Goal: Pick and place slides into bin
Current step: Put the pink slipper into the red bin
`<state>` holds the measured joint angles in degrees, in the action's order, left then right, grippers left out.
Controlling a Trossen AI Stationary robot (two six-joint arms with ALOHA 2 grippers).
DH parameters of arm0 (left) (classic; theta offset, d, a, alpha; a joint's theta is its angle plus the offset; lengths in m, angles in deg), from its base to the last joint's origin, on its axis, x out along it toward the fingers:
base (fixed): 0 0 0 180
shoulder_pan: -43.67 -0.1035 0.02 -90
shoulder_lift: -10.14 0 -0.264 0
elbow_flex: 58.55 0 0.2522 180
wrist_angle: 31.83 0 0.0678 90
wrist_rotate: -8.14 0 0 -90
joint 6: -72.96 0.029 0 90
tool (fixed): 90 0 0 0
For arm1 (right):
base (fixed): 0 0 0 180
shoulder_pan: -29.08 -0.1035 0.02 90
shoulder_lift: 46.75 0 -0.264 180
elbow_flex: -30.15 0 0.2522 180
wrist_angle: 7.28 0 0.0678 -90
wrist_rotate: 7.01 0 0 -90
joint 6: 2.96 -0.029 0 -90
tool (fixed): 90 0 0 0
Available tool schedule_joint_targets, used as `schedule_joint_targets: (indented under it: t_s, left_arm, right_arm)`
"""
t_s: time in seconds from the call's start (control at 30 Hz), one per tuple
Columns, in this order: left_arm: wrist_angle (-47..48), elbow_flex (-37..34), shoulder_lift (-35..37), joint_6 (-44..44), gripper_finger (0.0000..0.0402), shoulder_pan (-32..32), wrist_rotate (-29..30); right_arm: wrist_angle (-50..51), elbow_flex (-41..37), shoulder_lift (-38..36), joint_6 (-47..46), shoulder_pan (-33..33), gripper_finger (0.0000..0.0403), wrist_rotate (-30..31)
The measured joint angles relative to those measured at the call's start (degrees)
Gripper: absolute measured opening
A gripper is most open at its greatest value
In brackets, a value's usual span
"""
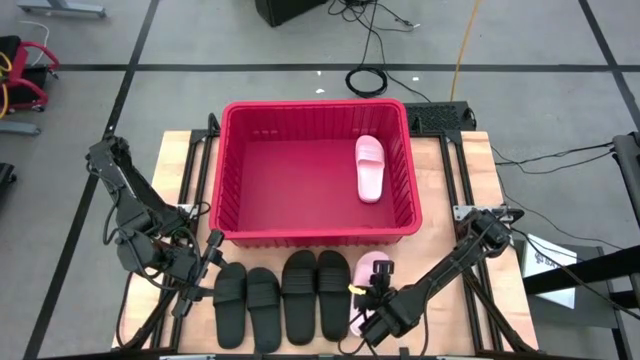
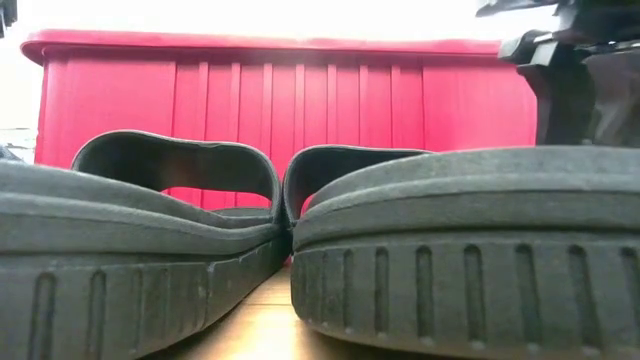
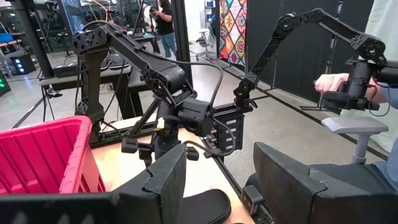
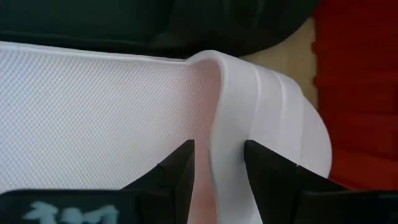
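Observation:
The red bin [image 1: 315,170] stands at the table's far middle, and one pale pink slide [image 1: 369,167] lies flat inside it by the right wall. Several black slides [image 1: 280,295] lie side by side on their soles along the near edge and fill the low view [image 2: 470,250]. Right of them lies a second pink slide [image 1: 372,268]. My right gripper [image 1: 378,295] slants down over it, open, with the near edge of the slide's strap [image 4: 227,143] between its fingers [image 4: 219,165]. My left gripper [image 3: 217,180] waits open and level at the bin's near left corner [image 1: 207,258]. My right gripper has one finger [image 4: 180,168] over the pink footbed at the strap's opening and the other [image 4: 270,171] outside the strap, coming from above and from the near side. Whether either finger touches the strap, I cannot tell.
The bin [image 2: 280,90] walls off the far side behind the black slides. The right arm [image 3: 174,81] shows across the table in the left wrist view, and a person's hand [image 3: 329,82] shows in the room beyond. Bare wood [image 1: 460,190] lies right of the bin.

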<state>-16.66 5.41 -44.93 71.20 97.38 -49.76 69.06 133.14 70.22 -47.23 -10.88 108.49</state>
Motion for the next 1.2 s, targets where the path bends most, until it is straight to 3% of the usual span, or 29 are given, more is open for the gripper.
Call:
schedule_joint_targets:
  t_s: [0.8,1.03,1.2]
  left_arm:
    - [0.1,0.0,0.0,0.0,0.0189,0.0,0.0]
    - [0.1,0.0,0.0,0.0,0.0189,0.0,0.0]
    - [0.1,0.0,0.0,0.0,0.0189,0.0,0.0]
  right_arm:
    - [10.4,-0.2,-1.6,-4.3,1.8,0.0130,2.6]
    - [8.5,-1.0,-1.6,-4.5,2.4,0.0129,2.6]
    - [8.3,-1.0,-1.6,-4.0,2.5,0.0099,2.7]
